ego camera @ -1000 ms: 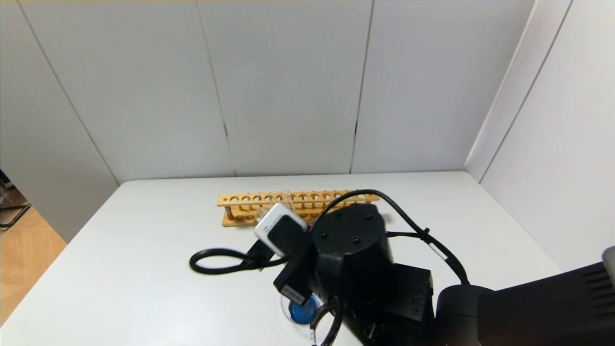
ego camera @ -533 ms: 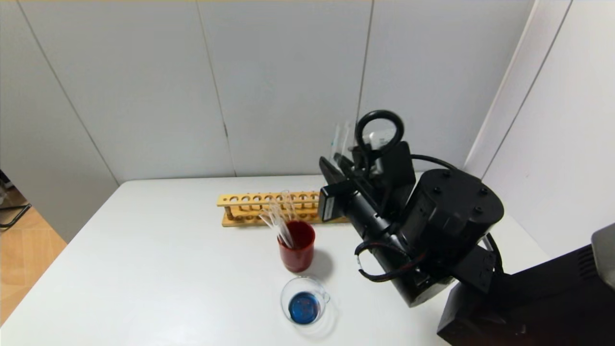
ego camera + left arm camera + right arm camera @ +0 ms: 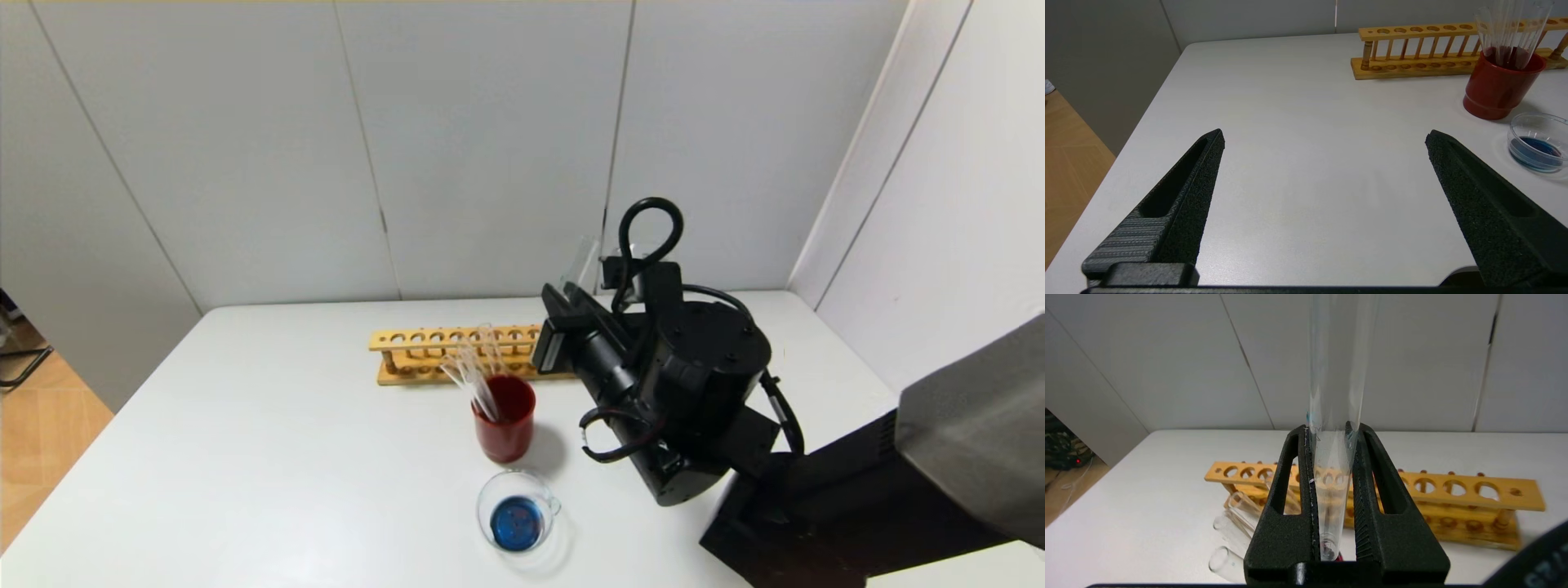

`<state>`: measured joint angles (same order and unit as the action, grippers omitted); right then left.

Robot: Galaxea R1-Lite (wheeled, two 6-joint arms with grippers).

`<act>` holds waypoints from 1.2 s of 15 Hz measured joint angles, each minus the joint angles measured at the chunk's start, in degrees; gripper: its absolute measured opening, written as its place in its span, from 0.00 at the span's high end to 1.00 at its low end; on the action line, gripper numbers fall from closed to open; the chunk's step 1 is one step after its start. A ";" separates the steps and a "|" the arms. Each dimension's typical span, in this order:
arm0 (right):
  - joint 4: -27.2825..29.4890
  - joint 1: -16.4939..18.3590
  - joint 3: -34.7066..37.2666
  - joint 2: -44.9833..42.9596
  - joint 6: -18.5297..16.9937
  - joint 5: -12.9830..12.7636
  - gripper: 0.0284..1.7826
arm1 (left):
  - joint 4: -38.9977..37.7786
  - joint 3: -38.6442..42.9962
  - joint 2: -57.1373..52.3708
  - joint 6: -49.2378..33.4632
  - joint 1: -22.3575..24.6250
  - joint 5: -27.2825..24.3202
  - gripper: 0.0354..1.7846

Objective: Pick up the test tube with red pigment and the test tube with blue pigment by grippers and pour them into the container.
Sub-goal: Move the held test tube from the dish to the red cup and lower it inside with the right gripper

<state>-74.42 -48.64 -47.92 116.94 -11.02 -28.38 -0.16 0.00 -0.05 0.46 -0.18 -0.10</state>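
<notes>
My right gripper (image 3: 562, 296) (image 3: 1331, 430) is shut on a clear test tube (image 3: 581, 260) (image 3: 1335, 375), raised above the table in front of the right part of the rack. The tube points up and looks nearly drained, with a faint teal-blue smear on its wall, so I take it for the test tube with blue pigment. The container (image 3: 483, 500) (image 3: 1515, 130), a low glass beaker, stands near the front with dark blue liquid in it. No tube with orange-red liquid shows. My left gripper (image 3: 1325, 134) hangs open over bare table at the left, empty.
A dark red cup (image 3: 506, 433) (image 3: 1494, 90) behind the container holds several clear tubes (image 3: 473, 371) (image 3: 1511, 32) (image 3: 1237, 522) leaning left. The wooden rack (image 3: 424, 339) (image 3: 1412, 30) (image 3: 1453, 490) runs along the back. Grey walls close the back and right.
The right arm lifted from low over the container and drew back to the right, turning the held tube upright. The cup and container came into sight.
</notes>
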 joint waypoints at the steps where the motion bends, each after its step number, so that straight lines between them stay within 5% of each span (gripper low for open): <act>1: 0.11 -0.33 -1.61 1.41 -0.74 0.02 0.83 | 0.00 0.00 0.00 0.02 0.00 0.00 0.03; 8: -0.51 -2.46 -7.25 10.56 -2.28 -0.11 0.83 | 0.00 0.00 0.00 -0.02 0.00 0.00 0.03; 18: -0.16 -1.33 -2.49 11.93 -1.46 0.27 0.83 | 0.00 0.00 0.00 0.00 0.00 -0.01 0.03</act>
<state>-74.58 -49.97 -50.41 128.88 -12.48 -28.11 -0.16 0.00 -0.05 0.46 -0.18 -0.11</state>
